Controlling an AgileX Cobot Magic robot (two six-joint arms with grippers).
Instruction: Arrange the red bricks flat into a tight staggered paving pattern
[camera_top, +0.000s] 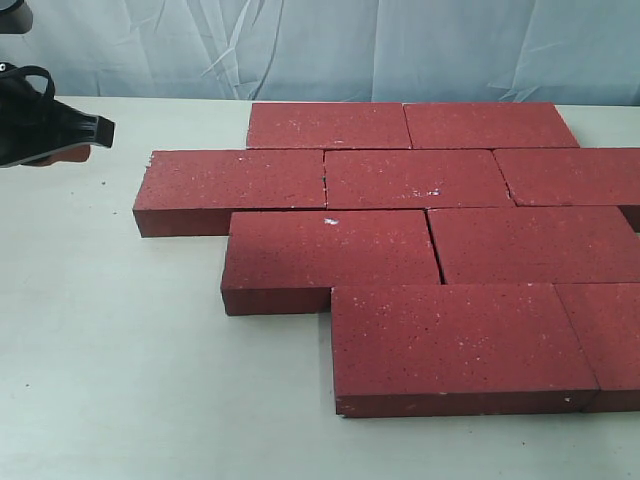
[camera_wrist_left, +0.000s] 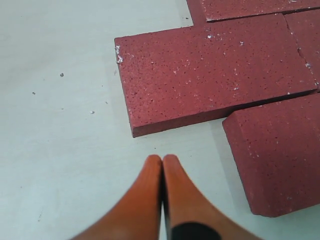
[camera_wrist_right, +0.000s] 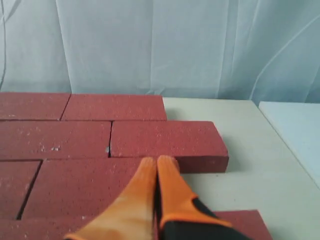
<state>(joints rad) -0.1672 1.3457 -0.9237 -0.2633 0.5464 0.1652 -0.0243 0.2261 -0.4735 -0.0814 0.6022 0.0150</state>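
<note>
Red bricks (camera_top: 460, 345) lay flat on the pale table (camera_top: 120, 380), four staggered rows packed tight, nearest row to farthest. Left gripper (camera_wrist_left: 161, 159) hung over bare table just off the rows' left ends, pinched together on nothing. Right gripper (camera_wrist_right: 157, 161) was pinched closed too, above the bricks. Pale curtain (camera_top: 300, 45) behind it all.

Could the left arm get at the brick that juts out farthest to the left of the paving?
Probably yes. The left gripper hangs shut near that brick, with only bare table between them. The brick's outer end is exposed, though the jaws must open first.
</note>
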